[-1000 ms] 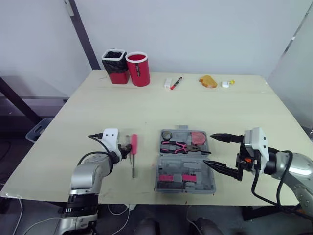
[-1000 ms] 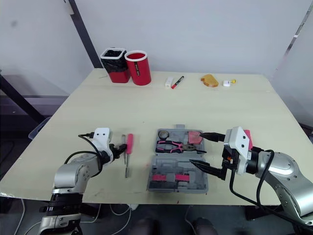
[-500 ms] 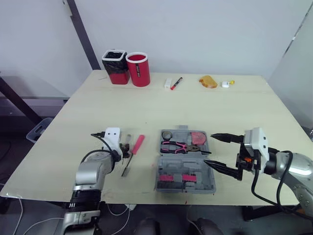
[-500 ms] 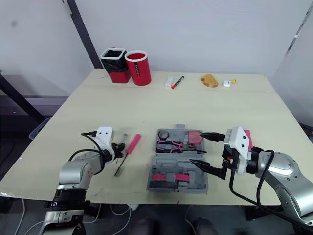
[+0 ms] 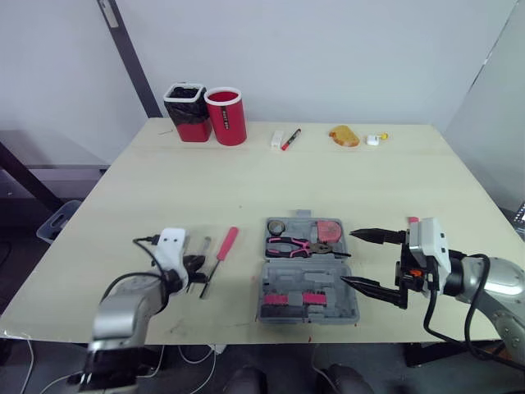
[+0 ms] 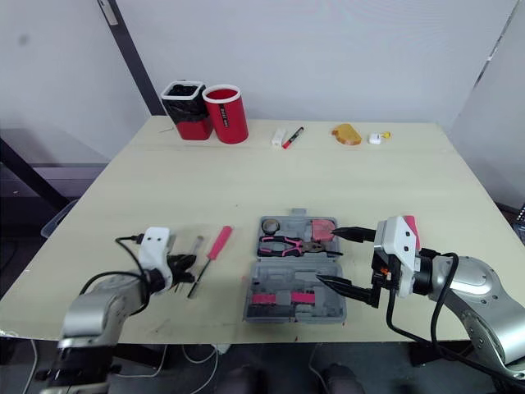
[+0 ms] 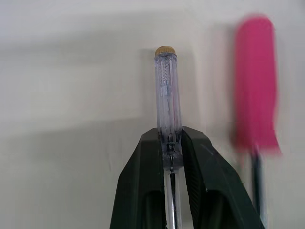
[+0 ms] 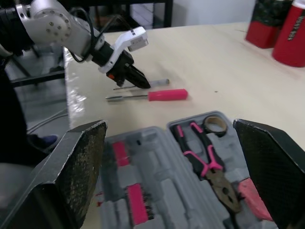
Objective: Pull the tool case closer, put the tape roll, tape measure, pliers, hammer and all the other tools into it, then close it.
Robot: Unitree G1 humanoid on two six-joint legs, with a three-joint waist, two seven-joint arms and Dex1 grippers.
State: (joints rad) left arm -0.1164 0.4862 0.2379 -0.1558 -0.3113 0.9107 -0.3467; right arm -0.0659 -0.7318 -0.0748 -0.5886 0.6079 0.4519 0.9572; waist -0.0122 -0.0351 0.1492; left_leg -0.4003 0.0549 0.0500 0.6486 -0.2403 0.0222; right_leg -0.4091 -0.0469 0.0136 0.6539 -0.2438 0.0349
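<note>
The left gripper (image 7: pixel 170 142) is clamped low on the clear screwdriver (image 7: pixel 167 90), left of the open tool case (image 5: pixel 305 275), so it may swivel or slip when lifted, while the right gripper (image 5: pixel 348 257) hangs spread wide beside the case

The left claw (image 7: pixel 170 139) pinches a clear-handled screwdriver (image 7: pixel 167 90) beside a pink-handled screwdriver (image 7: pixel 255 86).

Far table (image 5: pixel 246 180) edge: red cup (image 5: pixel 225 116), black-rimmed cup (image 5: pixel 187 113), marker (image 5: pixel 289 139), orange obj. (image 5: pixel 344 135)

Pink screwdriver (image 7: pixel 255 81) — blurred, tip on the table
</note>
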